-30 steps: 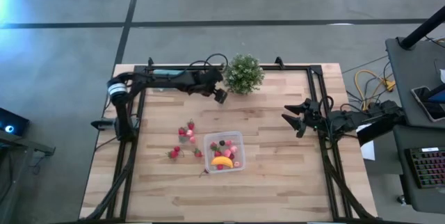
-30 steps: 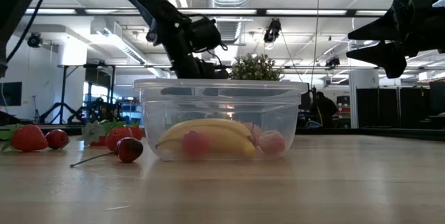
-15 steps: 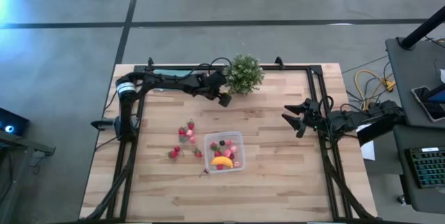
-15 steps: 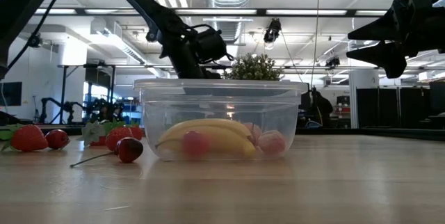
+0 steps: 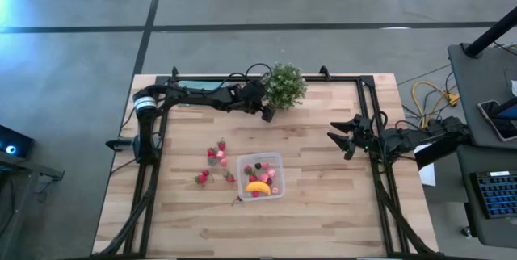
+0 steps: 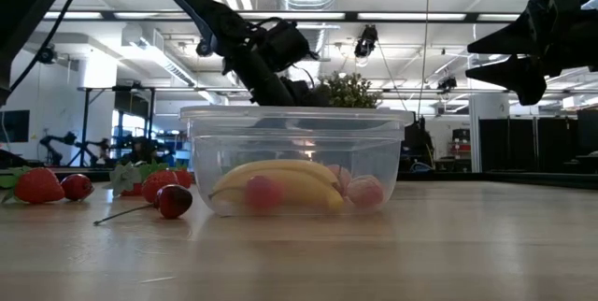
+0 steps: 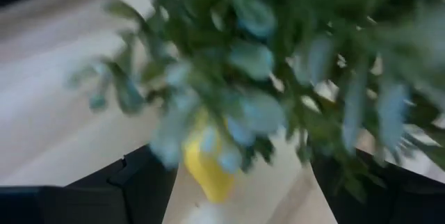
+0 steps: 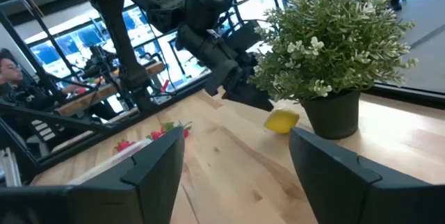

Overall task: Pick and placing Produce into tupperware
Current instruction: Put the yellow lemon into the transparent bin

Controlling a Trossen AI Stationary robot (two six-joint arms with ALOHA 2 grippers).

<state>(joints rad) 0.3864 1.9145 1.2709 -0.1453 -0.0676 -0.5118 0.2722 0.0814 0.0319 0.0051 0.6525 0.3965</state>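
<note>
Left hand (image 5: 267,115) spread open beside the potted plant (image 5: 283,85) at the counter's (image 5: 323,179) far side, over a yellow lemon (image 8: 281,121), right hand (image 5: 341,139) parted and empty at the right, tupperware (image 5: 260,175) near centre holding a banana (image 5: 258,186), strawberries (image 5: 216,153) loose to its left

Left arm: dark, six-joint, stretched from its base at the table's left edge along the far side, reaching toward the far middle. Left gripper (image 5: 266,114) at the end of the reach, wrist angled downward, its two dark fingers (image 7: 139,182) spread wide with nothing clamped between them.

Right arm: dark, lying low along the table's right side. Right gripper (image 5: 338,139) raised above the surface, pointing toward the table's centre, fingers (image 8: 156,161) apart, nothing held.
</note>
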